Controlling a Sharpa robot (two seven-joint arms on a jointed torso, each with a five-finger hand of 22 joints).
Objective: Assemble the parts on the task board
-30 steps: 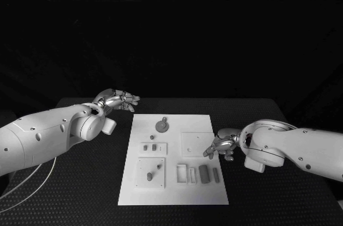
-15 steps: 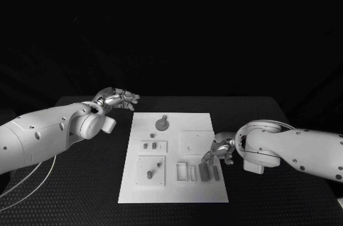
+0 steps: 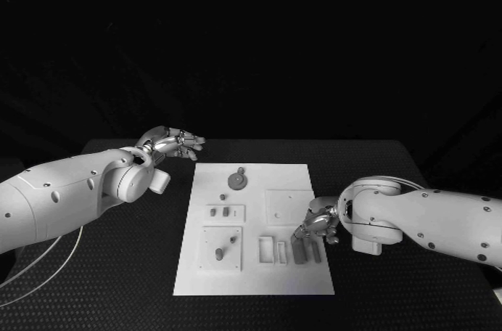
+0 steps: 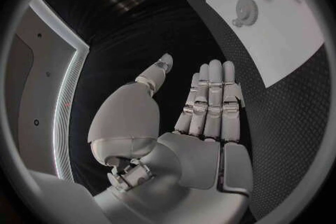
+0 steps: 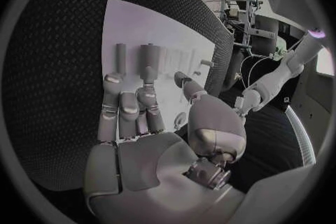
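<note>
Barely started: loose bars [image 3: 305, 252] lying on board [image 3: 254, 280], right hand [image 3: 317, 223] spread empty above them, left hand [image 3: 174, 144] idle, unclenched.

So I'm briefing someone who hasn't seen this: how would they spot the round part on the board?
Start at the white task board mid-table. Near its far edge, away from the robot, lies the round part, a grey disc with a small tab. Its neighbours are small pegs.
</note>
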